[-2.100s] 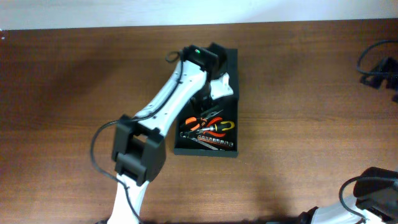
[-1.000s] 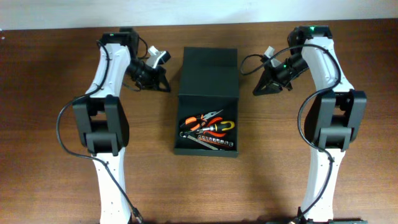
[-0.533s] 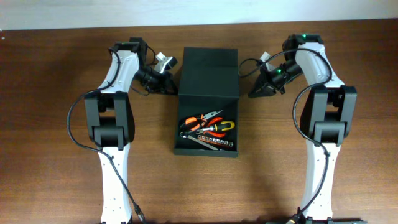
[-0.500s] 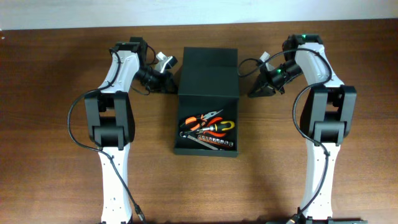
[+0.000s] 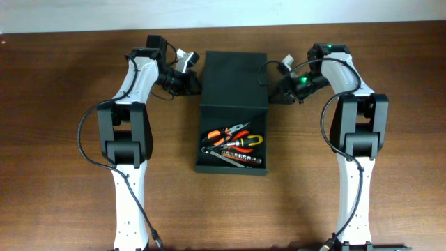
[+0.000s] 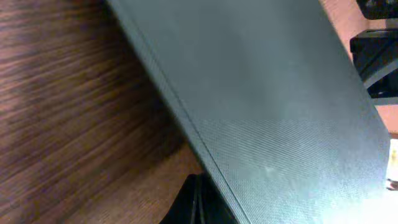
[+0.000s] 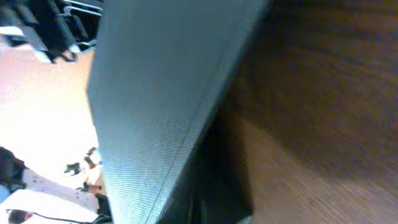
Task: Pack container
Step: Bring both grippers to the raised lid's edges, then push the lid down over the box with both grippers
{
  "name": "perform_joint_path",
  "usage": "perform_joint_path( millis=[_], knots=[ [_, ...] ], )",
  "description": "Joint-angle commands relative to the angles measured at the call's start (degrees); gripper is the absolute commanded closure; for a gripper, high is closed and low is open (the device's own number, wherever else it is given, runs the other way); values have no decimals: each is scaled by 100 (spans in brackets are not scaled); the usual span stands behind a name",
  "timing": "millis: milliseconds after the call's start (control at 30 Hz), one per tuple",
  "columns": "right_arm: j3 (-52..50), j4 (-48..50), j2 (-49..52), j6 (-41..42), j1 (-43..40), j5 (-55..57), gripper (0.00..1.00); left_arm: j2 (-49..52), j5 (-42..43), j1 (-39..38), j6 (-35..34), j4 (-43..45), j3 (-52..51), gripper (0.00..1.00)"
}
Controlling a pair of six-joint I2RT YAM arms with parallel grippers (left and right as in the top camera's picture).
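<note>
The container (image 5: 231, 169) is a dark matte box in the middle of the table. Its flap lid (image 5: 233, 78) lies open and flat behind it. Inside the box lie orange-handled pliers (image 5: 224, 134), a screwdriver (image 5: 244, 142) and a row of sockets (image 5: 237, 159). My left gripper (image 5: 194, 82) is shut with its tips at the lid's left edge. In the left wrist view the lid (image 6: 261, 93) fills the frame above the closed left gripper (image 6: 198, 190). My right gripper (image 5: 274, 89) is shut at the lid's right edge. The right wrist view shows the lid (image 7: 155, 93) and the right gripper (image 7: 214, 183) in shadow beside it.
Brown wooden table (image 5: 63, 139) stretches on both sides of the box. Both white arms (image 5: 125, 132) rise from the front edge and bend inward at the back. A pale wall strip (image 5: 70, 14) runs along the far edge.
Both grippers have moved inward from either side and now sit against the lid's side edges. The box and the tools have not moved.
</note>
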Motion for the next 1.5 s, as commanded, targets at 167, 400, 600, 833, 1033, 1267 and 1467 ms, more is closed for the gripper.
perform_joint_path(
  millis=[167,400,600,833,1033,1267,1467],
  knots=[
    [11,369,42,-136,50,-1152,96,118,739,-136,-177,133,92,98],
    [479,-308,37,-710,44,-1246,96,116,710,-136,-164,-595,1346,98],
    [1840,-1574,37,-1012,46,-660,96,118,337,-136,74,-1709,2632,98],
    [2791,-2175,-448,-813,109,11,96,116,-79,-160,485,-3344,4006,98],
    [2791,-2175,-1233,-299,393,555,96,-393,-424,-256,450,-3805,4640,98],
    [2787,-2175,-2227,411,647,933,96,-1294,-835,-540,61,-3805,4638,98],
    [2774,-2175,-3136,984,809,2107,94,-2087,-1786,-942,-372,-3805,4454,98]
  ],
)
